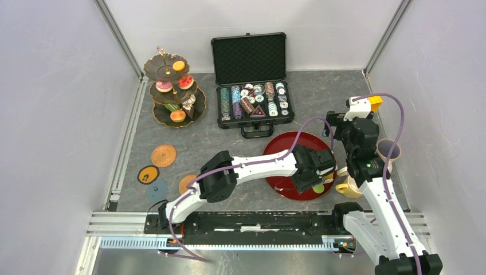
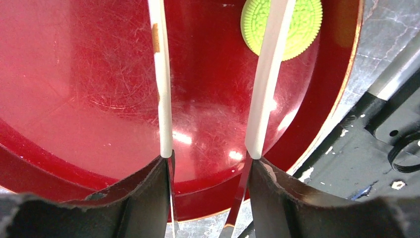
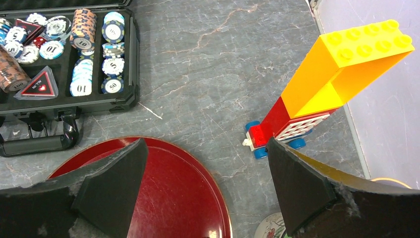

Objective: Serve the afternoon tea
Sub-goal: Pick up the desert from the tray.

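Left wrist view: left gripper (image 2: 215,49) hovering half-open, empty, over red tray (image 2: 74,74); green cookie round (image 2: 306,27) by fingertips, probably light, rigid, slick, pinching across edges looking best. Right gripper (image 3: 205,146) gaping wide, empty.

White arms (image 1: 263,166), black joints (image 1: 220,182), purple cables (image 1: 402,120)

Robotics lab cell: white panels (image 1: 51,86) in aluminium framing (image 1: 118,35) enclose a grey table (image 1: 229,146).
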